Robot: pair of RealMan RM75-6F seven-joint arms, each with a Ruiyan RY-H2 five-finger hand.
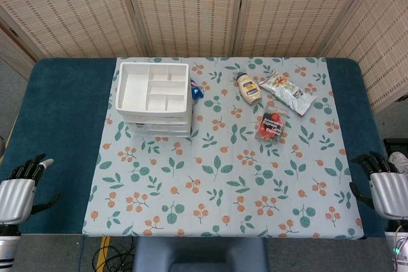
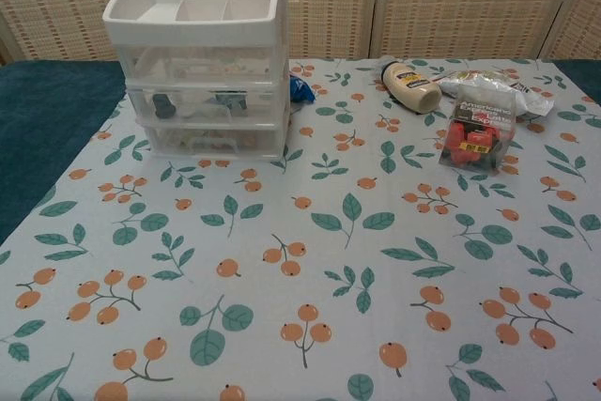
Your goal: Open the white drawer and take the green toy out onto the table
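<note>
The white drawer (image 1: pixel 154 99) is sitting toward the table's far-left corner, nearer the left hand (image 1: pixel 19 190); both it and the right hand (image 1: pixel 382 186) are idling with fingers apparently spread, holding nothing.

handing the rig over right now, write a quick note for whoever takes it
Left robot hand: open, holding nothing, at the near left edge of the table, off the cloth.
Right robot hand: open, holding nothing, at the near right edge.
White drawer unit: far left of the floral cloth, all drawers shut; its top tray holds nothing visible.
Green toy: not visible for certain; dark shapes show through the middle drawer, colour unclear.
Also on the cloth: mayonnaise bottle, snack packet, clear red box, a blue item beside the unit.
Done: nothing. Left: open the drawer, find the toy, set it on the table.
</note>
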